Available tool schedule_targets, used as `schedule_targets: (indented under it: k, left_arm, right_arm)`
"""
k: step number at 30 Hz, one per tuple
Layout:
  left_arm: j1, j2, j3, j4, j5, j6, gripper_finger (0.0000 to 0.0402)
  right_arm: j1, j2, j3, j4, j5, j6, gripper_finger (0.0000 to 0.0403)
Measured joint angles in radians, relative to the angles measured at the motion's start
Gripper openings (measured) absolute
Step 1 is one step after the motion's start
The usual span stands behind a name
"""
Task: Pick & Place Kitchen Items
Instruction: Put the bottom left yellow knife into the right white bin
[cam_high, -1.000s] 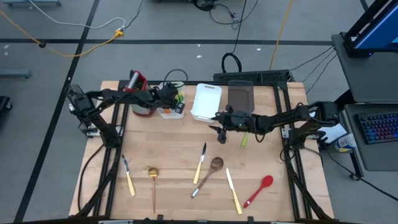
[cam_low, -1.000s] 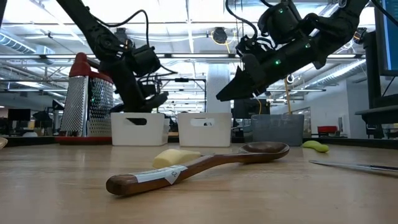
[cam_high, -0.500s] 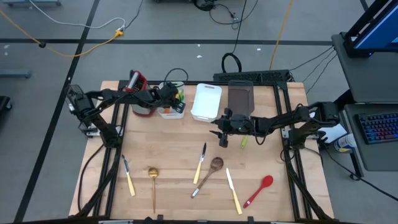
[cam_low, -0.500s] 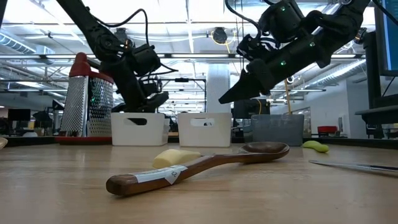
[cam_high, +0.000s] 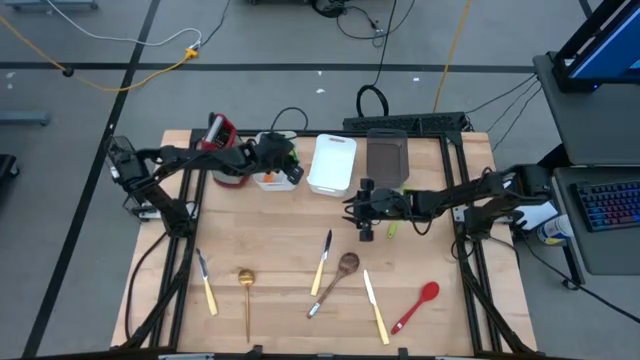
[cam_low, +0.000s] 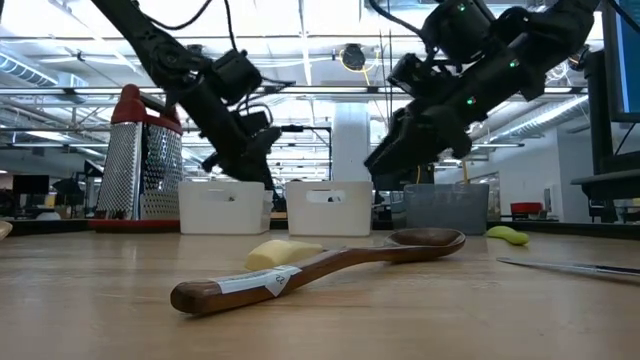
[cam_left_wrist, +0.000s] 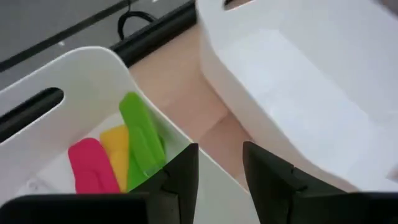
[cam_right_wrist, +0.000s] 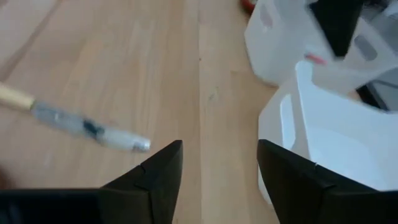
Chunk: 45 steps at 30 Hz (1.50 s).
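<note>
**Desk:** Two arms over a wooden tabletop (cam_high: 280, 250), utensils loose along its near half. Where do your claws stand?

**Floor:** Your right claw (cam_high: 366, 232) hangs above the boards with fingers apart and nothing between them, near the green spatula (cam_high: 392, 227) and just past the spoon (cam_high: 335, 281). A knife (cam_right_wrist: 74, 121) lies ahead of it in the right wrist view. Your left claw (cam_high: 294, 172), also apart and empty, hovers at the rim of the small bin (cam_left_wrist: 93, 81), where pink, yellow and green pieces (cam_left_wrist: 118, 155) already lie.

**Desk:** And the pickup in hand?

**Floor:** Likely the spoon or the knife (cam_high: 321, 262) beside it; I can't say which. Both lie flat, so bring the right claw straight down, turn it so the fingers straddle the handle across its width, and close near the middle so it lifts level. Mind the two handles lying close together. The ladle (cam_high: 246, 295), red spoon (cam_high: 416, 305) and other knives wait nearer the front edge.
</note>
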Motion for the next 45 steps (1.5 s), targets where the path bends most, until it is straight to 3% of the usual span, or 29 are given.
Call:
schedule_targets:
  k: [8, 14, 20, 28, 32, 40, 45]
  left_arm:
    - [-0.097, -0.128, 0.000, -0.007, -0.003, 0.001, 0.0129]
    - [-0.198, -0.193, 0.000, -0.021, -0.003, 0.010, 0.0129]
    - [-0.307, -0.232, -0.002, -0.098, 0.011, -0.052, 0.0129]
    - [-0.465, -0.232, 0.000, -0.194, 0.019, -0.246, 0.0129]
    - [-0.530, -0.232, 0.000, -0.271, 0.019, -0.399, 0.0129]
    - [-0.675, -0.232, 0.000, -0.554, 0.048, -0.898, 0.0129]
    - [-0.787, -0.231, 0.000, -0.745, 0.164, -1.262, 0.0129]
  right_arm:
    - [0.026, -0.125, 0.000, -0.191, -0.005, 0.027, 0.0188]
    - [0.054, -0.156, 0.000, -0.225, -0.006, 0.026, 0.0187]
    - [0.062, -0.157, 0.000, -0.225, -0.005, 0.026, 0.0183]
    - [0.063, -0.157, 0.000, -0.225, -0.006, 0.079, 0.0183]
    - [0.063, -0.157, 0.000, -0.223, -0.006, 0.079, 0.0183]
    - [0.063, -0.157, 0.000, -0.220, -0.006, 0.079, 0.0183]
    - [0.063, -0.157, 0.000, -0.205, -0.006, 0.080, 0.0182]
